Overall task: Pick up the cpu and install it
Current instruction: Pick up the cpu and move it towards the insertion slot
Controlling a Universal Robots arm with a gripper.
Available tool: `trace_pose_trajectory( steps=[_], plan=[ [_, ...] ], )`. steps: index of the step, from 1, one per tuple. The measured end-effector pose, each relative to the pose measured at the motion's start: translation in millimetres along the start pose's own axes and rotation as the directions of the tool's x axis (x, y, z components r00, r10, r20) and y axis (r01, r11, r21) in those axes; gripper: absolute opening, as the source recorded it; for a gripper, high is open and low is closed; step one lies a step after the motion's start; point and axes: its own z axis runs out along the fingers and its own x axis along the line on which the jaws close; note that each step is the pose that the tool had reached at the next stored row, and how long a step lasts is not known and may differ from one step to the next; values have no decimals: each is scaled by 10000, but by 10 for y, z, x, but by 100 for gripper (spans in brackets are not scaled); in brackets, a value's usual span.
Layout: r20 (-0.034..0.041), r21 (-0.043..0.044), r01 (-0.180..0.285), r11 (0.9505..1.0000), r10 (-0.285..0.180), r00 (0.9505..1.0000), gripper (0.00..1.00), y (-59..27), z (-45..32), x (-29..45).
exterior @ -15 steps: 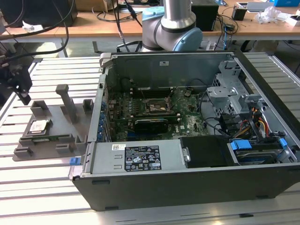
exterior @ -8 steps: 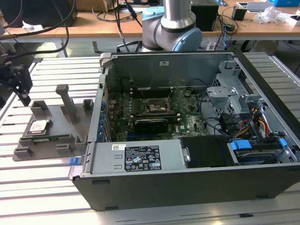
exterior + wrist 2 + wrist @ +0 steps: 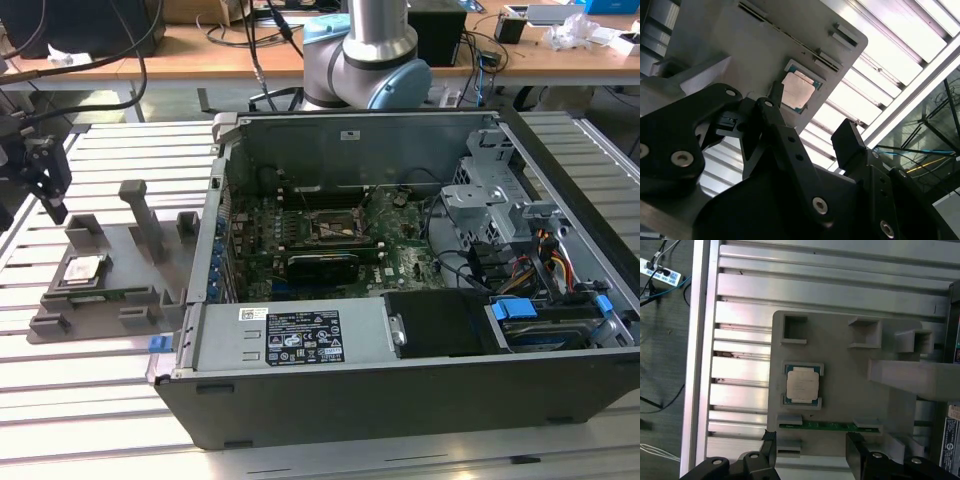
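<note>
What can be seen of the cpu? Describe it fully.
The cpu is a small flat square chip with a silvery-grey metal top and a thin greenish border. It lies flat, top up, in a shallow recess of the grey holder beside the open computer case. The open gripper is close by, not touching it.

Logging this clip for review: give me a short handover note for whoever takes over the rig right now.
Hand: the gripper is open and empty, hovering over the grey holder at the exterior view's left.
Parts: the cpu lies flat in its nest on that holder, untouched. The computer case stands open beside it, with the socket exposed.
Done: nothing picked up yet.
Left: cpu pickup and install.
</note>
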Motion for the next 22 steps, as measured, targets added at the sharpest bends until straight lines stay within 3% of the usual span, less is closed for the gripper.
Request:
trace_pose_trajectory(
  steps=[22],
  plan=[
    [1,0,0,10000,0,10000,66,6,125,3]
  ],
)
